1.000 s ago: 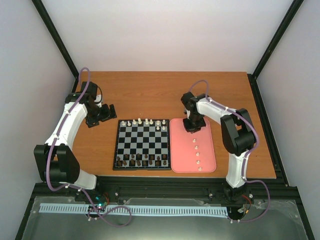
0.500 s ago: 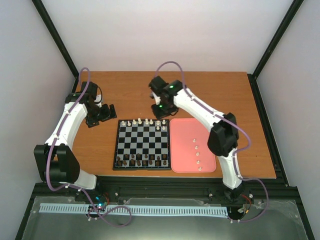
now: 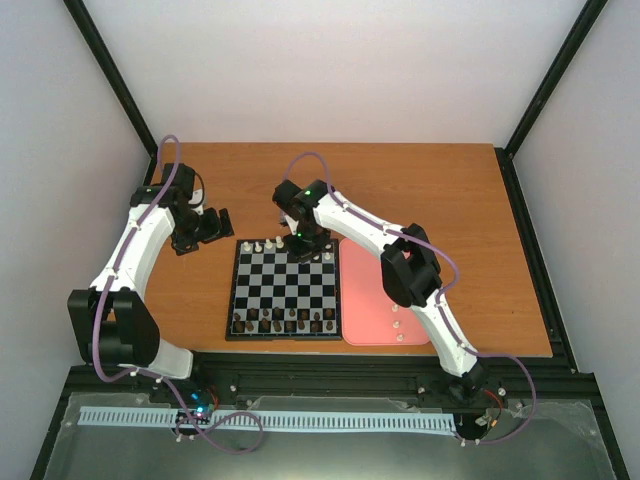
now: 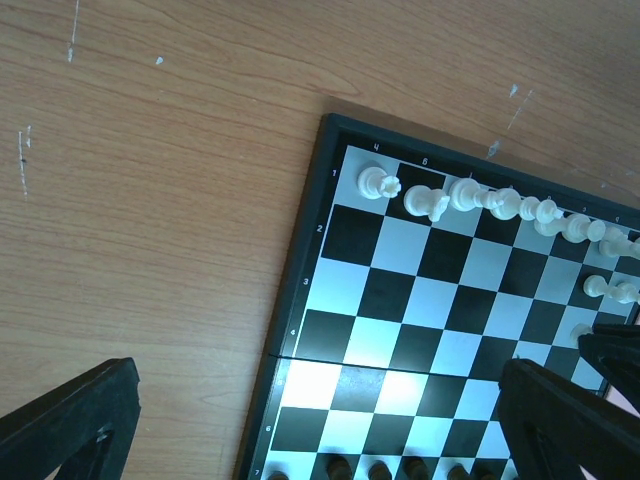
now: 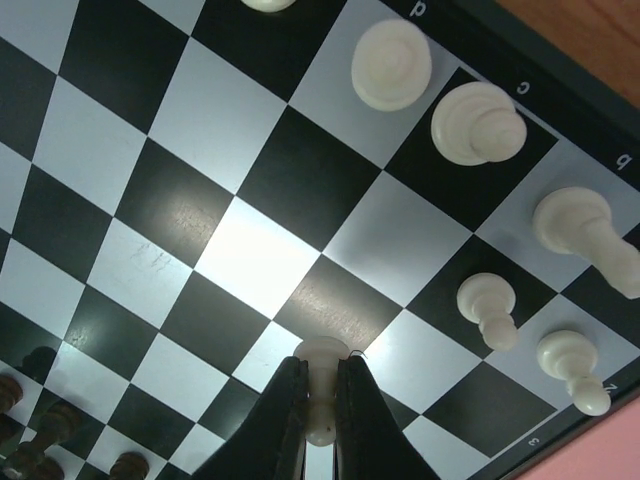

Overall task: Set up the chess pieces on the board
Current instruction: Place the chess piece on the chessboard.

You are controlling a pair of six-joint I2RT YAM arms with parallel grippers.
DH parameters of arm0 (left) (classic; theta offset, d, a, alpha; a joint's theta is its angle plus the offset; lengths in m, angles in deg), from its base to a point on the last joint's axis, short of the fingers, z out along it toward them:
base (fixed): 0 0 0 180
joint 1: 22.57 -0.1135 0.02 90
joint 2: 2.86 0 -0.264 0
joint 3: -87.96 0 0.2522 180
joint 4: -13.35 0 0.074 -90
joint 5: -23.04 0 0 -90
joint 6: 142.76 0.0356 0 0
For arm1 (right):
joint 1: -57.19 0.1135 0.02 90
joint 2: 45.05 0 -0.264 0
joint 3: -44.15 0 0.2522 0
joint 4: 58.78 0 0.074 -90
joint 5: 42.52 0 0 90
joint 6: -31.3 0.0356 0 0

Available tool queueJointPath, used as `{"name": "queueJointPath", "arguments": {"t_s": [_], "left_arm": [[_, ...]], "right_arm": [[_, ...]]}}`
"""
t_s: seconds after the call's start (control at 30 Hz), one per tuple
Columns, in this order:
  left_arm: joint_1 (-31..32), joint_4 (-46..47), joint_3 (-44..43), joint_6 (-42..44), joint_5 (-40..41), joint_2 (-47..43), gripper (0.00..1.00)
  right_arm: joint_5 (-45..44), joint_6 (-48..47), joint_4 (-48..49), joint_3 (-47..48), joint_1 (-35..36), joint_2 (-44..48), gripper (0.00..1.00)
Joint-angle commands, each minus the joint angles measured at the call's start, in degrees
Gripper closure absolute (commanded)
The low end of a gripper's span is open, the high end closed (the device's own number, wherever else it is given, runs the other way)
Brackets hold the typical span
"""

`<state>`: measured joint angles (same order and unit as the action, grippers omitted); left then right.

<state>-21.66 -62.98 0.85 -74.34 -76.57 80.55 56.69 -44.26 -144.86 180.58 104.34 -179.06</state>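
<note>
The board (image 3: 282,290) lies mid-table, black and pale grey checks. White chess pieces (image 3: 262,244) line its far row, seen close in the right wrist view (image 5: 478,122) and the left wrist view (image 4: 480,198). My right gripper (image 3: 303,250) hangs over the far rows of the board. Its jaws (image 5: 320,378) are shut on a white pawn (image 5: 323,352), held base-down over the squares beside two standing pawns (image 5: 485,303). Whether its base touches the board I cannot tell. My left gripper (image 3: 214,226) stands open left of the board's far corner, nothing between its fingers (image 4: 72,420).
A pink tray (image 3: 360,300) lies against the board's right side, with a few white pawns (image 3: 397,325) on it, partly under the right arm. Dark brown pieces (image 3: 285,322) fill the board's near rows. Bare wooden table surrounds both.
The right arm has swung left from the pink tray to over the board's far rows, jaws shut. The left arm has not moved.
</note>
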Motion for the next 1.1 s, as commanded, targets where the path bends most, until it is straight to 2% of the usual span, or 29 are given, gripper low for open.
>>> {"name": "queueJointPath", "arguments": {"t_s": [0.0,0.4,1.07], "left_arm": [[0.0,0.8,-0.7,0.6,-0.9,-0.5,0.00],[0.1,0.9,-0.8,0.6,-0.9,-0.1,0.00],[0.1,1.0,-0.9,0.7,-0.8,0.3,0.00]], "right_arm": [[-1.1,0.3,0.0,2.0,-0.1,-1.3,0.97],[-3.6,-0.2,0.3,6.4,-1.0,-5.3,0.97],[-3.7,-1.4,-0.6,7.2,-2.2,-7.4,0.96]]}}
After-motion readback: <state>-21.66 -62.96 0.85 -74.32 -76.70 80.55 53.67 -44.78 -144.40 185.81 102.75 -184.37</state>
